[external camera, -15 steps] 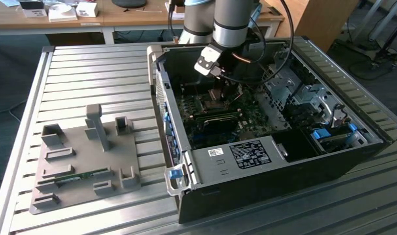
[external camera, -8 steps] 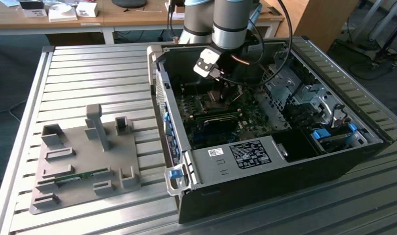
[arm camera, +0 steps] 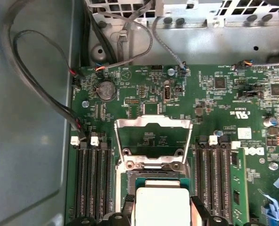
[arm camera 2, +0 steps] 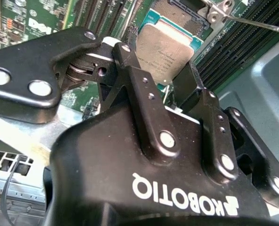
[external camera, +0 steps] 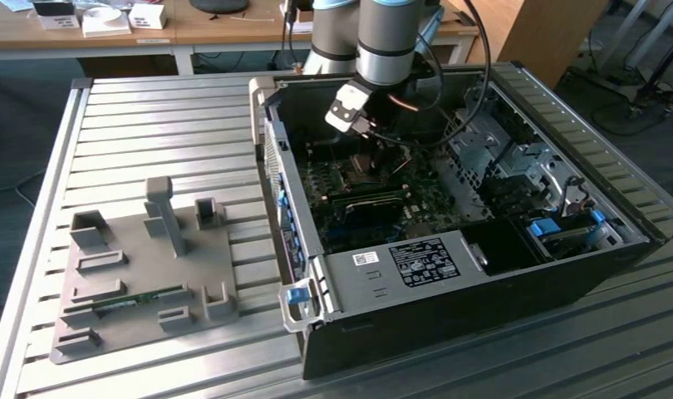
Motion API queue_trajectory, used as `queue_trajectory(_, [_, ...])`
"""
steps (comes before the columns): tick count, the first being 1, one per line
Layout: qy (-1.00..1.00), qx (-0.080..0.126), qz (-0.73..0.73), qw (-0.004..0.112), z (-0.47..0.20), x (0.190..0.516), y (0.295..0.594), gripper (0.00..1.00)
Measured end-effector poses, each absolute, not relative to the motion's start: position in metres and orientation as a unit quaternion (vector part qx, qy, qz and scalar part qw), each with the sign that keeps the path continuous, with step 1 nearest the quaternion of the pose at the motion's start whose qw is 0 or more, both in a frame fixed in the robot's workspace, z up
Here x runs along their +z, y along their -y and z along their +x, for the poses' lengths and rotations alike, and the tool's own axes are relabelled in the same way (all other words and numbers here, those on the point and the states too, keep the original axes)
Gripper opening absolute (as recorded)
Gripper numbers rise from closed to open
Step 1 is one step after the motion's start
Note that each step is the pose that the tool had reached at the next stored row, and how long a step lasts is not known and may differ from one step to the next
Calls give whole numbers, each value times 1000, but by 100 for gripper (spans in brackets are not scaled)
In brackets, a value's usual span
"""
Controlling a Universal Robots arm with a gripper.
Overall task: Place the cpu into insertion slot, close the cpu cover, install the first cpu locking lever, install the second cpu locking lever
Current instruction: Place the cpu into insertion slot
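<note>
The tool (arm camera 2: 156, 61) is closed on the chip (arm camera 2: 165, 47). Its two fingers (arm camera 2: 135, 80) press on opposite edges and hold the chip just over the socket of the board (arm camera: 215, 99), inside the computer case (external camera: 448, 316) on the table (external camera: 148, 125), at the exterior view's right. The cover (arm camera: 153, 123) is open, just beside the chip. I judge the chip to be light, stiff and smooth, with a fragile underside, so the edges seem the right place to hold it.
</note>
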State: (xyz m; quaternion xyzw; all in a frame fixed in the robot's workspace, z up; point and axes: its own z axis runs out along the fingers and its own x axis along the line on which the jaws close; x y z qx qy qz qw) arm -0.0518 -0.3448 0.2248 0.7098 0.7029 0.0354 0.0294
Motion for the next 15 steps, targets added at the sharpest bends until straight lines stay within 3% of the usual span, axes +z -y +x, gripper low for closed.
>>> queue_trajectory(15, [-703, 35, 710, 29, -52, 217, 344, 54])
